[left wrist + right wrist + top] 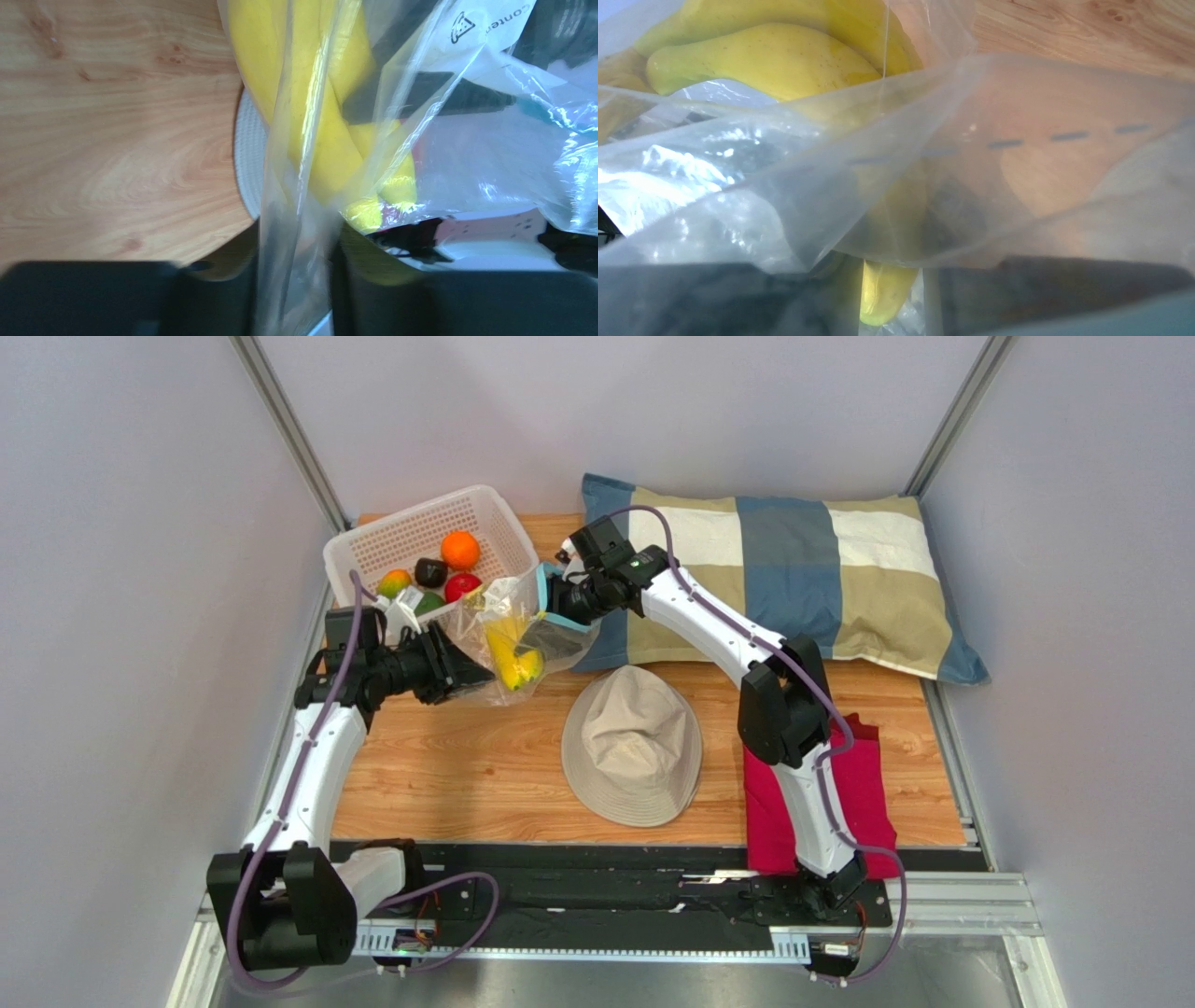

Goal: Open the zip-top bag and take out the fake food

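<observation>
Table point(463, 770): wood; pillow point(800, 567) at far edge; hat point(634, 742) near mid.
Basket point(407, 539): far left; holds most of the fake food point(459, 549): orange, apple, dark & green pcs.
Zip-top bag point(512, 609): you see it held up betw. both claws, just beside basket.
Right claw point(551, 611): reaches in past bag's blue zip edge, fingers at a banana.
Left claw point(470, 675): bag film runs betw. its fingers; can't tell if clamped.
Bananas point(516, 661): inside bag, low end.
</observation>
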Robot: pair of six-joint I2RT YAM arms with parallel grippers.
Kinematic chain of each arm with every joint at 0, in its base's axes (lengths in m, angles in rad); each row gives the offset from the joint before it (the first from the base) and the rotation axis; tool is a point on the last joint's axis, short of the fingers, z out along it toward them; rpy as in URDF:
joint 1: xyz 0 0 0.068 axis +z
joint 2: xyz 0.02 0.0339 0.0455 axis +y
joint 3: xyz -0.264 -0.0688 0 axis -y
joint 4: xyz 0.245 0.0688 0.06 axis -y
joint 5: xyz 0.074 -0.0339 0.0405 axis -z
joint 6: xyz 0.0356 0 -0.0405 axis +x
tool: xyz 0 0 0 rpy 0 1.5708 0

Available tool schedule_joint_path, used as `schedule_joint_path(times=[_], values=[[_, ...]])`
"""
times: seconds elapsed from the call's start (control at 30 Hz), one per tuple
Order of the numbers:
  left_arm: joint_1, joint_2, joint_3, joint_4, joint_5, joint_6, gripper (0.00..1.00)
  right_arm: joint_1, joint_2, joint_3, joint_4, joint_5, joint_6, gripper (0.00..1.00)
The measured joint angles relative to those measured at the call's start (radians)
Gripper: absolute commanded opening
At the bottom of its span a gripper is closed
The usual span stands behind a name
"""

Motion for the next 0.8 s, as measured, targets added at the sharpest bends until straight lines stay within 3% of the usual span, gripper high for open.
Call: schedule_joint_path(times=[0.07,0.1,0.23,0.6,0.67,0.7,0.77,0.8], values=[[0.0,0.005,0.0,0.006,-0.002,0.002,0.04,0.006,-0.006,-0.022,0.01,-0.011,0.0,0.19],[0.0,0.005,0.0,0.005,-0.002,0.007,0.0,0.008,-0.006,-0.033,0.013,-0.014,0.001,0.2],[0.0,0.003,-0.004,0.005,-0.002,0.016,0.0,0.013,-0.006,-0.061,0.026,-0.024,0.008,0.33],[0.0,-0.043,-0.048,0.006,0.011,0.018,0.0,0.04,-0.006,-0.062,0.032,-0.05,0.033,0.47],[0.0,-0.043,-0.055,0.005,0.012,0.019,0.0,0.046,-0.006,-0.063,0.032,-0.054,0.034,0.42],[0.0,-0.043,-0.058,0.005,0.012,0.019,0.0,0.049,-0.006,-0.063,0.032,-0.055,0.034,0.2],[0.001,-0.045,-0.061,0.005,0.013,0.022,0.0,0.05,-0.006,-0.063,0.032,-0.053,0.032,0.19],[0.001,-0.047,-0.061,0.005,0.013,0.023,0.0,0.05,-0.006,-0.065,0.033,-0.057,0.035,0.28]])
